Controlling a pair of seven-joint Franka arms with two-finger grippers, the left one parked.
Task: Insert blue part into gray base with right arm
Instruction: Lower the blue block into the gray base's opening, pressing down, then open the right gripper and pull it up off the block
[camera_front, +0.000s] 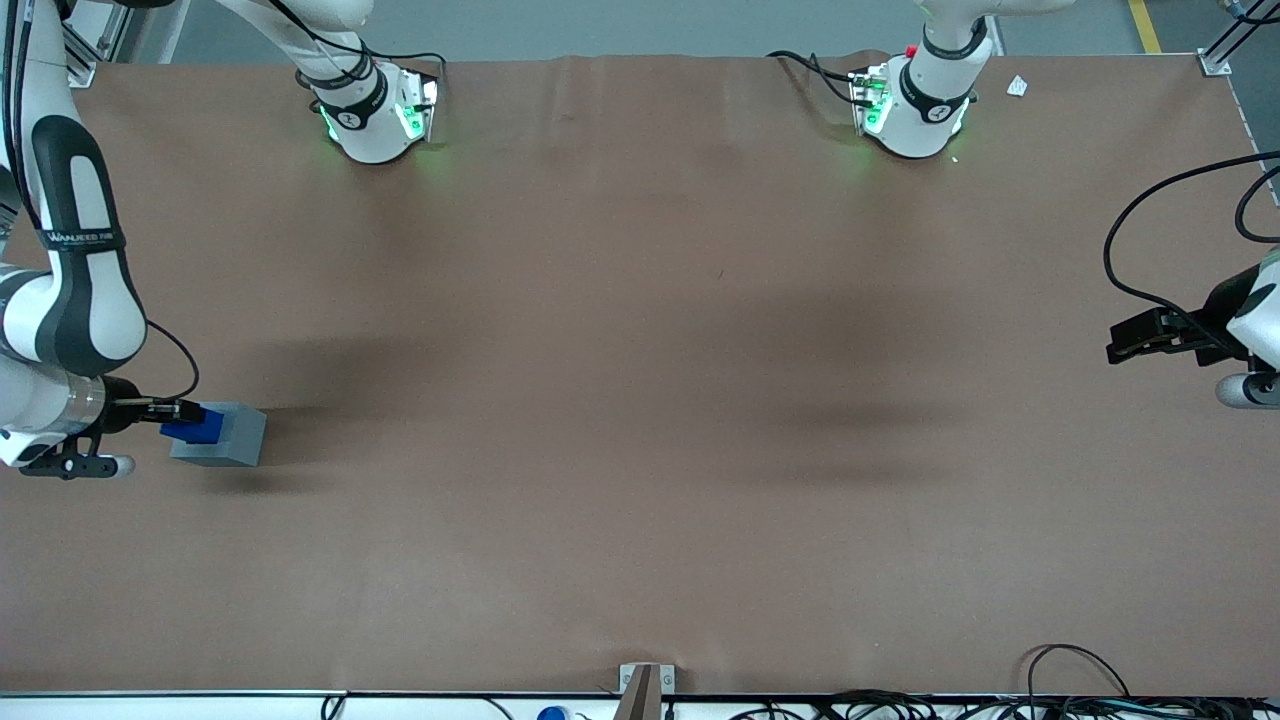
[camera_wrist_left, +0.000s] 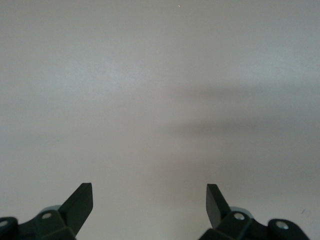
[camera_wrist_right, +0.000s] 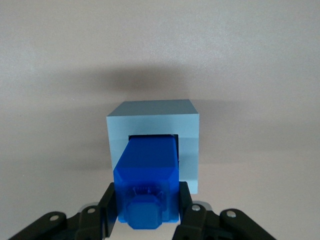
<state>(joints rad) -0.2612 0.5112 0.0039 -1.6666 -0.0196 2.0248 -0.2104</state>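
Illumination is even and diffuse from overhead. On the brown table (camera_front: 640, 400), soft-edged shadows spread in broad patches (darkest beside the gray base (camera_front: 222, 435)). Green indicator lights glow at both arm mounts. Both wrist views render the surface pale and washed out. The blue part (camera_wrist_right: 147, 185) and gripper (camera_wrist_right: 145, 212) appear slightly soft.

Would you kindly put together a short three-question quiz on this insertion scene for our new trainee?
1. True or false: the gripper holds the blue part.
2. Where is the blue part's lower end? A) flat on the table; B) at the recess in the top of the gray base; C) beside the parked arm.
3. Fill in: the gray base sits toward the ______ arm's end of the table.

Key: 1 true, its fingers press both sides of the part. 2 B. 3 working.
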